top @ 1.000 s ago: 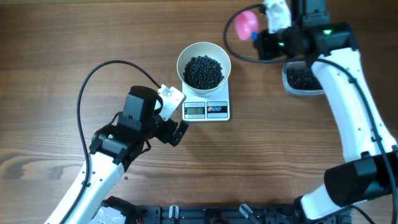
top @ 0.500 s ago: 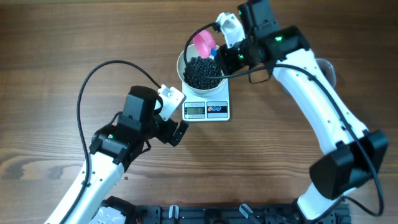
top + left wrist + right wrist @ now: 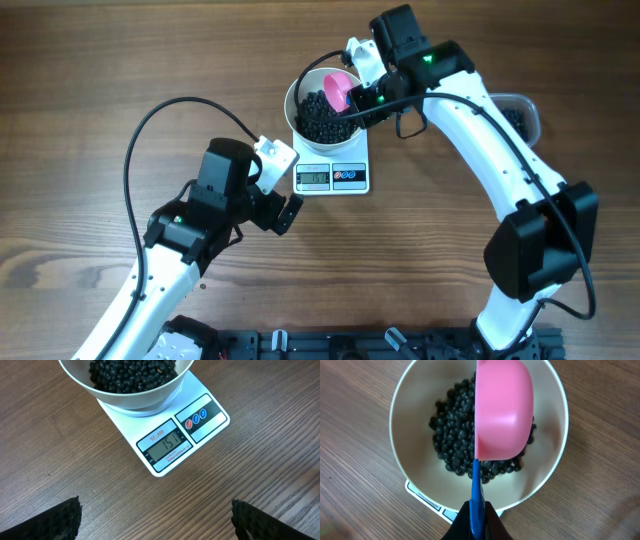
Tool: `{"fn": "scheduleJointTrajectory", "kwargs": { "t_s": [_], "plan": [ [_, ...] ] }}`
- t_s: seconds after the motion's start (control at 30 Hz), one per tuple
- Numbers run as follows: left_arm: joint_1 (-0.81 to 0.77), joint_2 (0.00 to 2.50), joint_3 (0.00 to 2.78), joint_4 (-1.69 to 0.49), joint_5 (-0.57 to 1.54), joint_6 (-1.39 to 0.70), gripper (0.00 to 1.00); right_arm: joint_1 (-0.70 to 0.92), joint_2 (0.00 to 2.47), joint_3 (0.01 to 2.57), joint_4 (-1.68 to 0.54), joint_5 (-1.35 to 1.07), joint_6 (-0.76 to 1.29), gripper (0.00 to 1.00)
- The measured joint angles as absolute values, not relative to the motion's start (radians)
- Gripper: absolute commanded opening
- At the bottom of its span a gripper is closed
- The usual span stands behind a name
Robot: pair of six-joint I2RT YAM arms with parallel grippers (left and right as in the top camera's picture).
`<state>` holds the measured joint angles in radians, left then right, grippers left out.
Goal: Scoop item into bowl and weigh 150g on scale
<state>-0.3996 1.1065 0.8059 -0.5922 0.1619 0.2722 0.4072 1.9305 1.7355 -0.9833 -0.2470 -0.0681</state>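
Wood surface (image 3: 80, 80). Right pincer (image 3: 477, 515) is clamped shut on the blue handle of the pink scoop (image 3: 502, 410), whose head hangs over the bowl's 2 o'clock side. Left pincer (image 3: 155, 529) has its jaws wide apart, holds nothing, and sits at 8 o'clock of the scale (image 3: 333, 177). The white bowl (image 3: 297, 95) sits on the scale; display at the 6 o'clock edge reads 151. Black beans (image 3: 318, 118) heaped in the bowl.

left arm (image 3: 165, 262): bent, reaching toward table centre | left gripper (image 3: 285, 187): jaws spread wide, empty | right arm (image 3: 500, 150): stretched forward, arched leftward | right gripper (image 3: 362, 97): pinched tight on pink scoop (image 3: 338, 88) handle
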Motion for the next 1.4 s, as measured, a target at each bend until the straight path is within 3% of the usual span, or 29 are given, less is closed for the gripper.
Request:
{"fn": "scheduleJointTrajectory", "kwargs": {
  "t_s": [1.4],
  "plan": [
    [-0.4,1.106,0.806,-0.592,0.162,0.272,1.0,0.428,1.992,1.734,-1.006,-0.244,-0.053,0.04]
  ]
}}
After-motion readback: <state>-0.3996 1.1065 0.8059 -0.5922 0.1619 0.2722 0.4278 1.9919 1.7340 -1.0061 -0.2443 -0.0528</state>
